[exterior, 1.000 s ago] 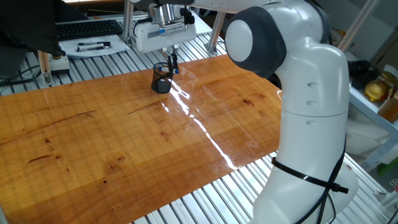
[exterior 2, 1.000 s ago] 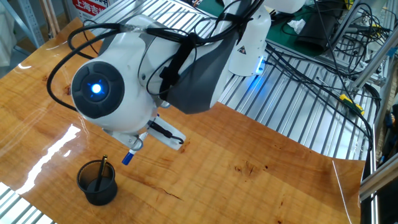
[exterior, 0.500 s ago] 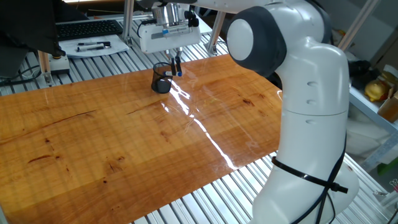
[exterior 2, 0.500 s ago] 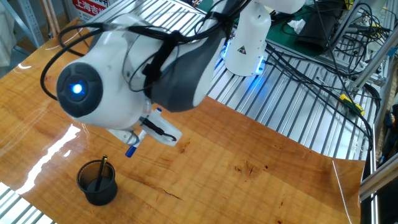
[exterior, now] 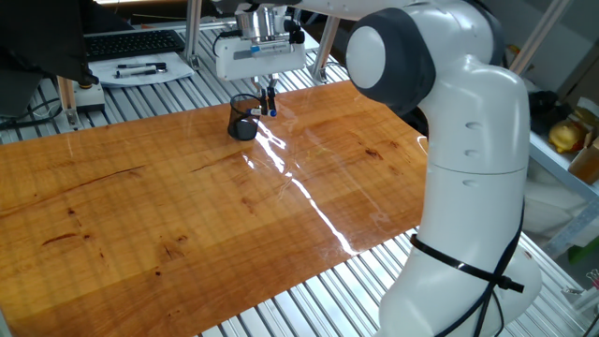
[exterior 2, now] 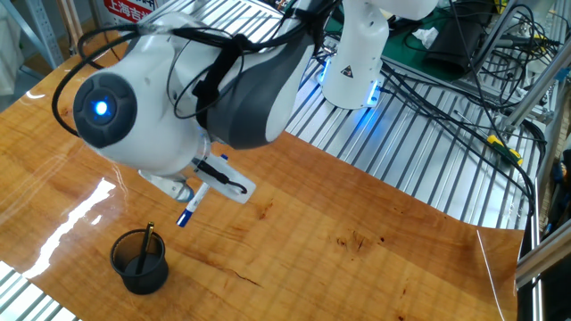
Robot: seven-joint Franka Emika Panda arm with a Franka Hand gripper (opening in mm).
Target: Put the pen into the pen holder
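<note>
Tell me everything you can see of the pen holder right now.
The pen holder is a small dark, smoky see-through cylindrical cup, standing upright on the wooden tabletop near its edge. One thin dark stick-like item leans inside it. The pen hangs tilted in the claw above and beside it, not yet inside. Nothing else touches the cup.

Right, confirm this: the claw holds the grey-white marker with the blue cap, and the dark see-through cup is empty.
Not quite. The claw does hold the grey-white marker with the blue cap, but the dark see-through cup is not empty: the other fixed view shows a thin dark pen standing in it.
</note>
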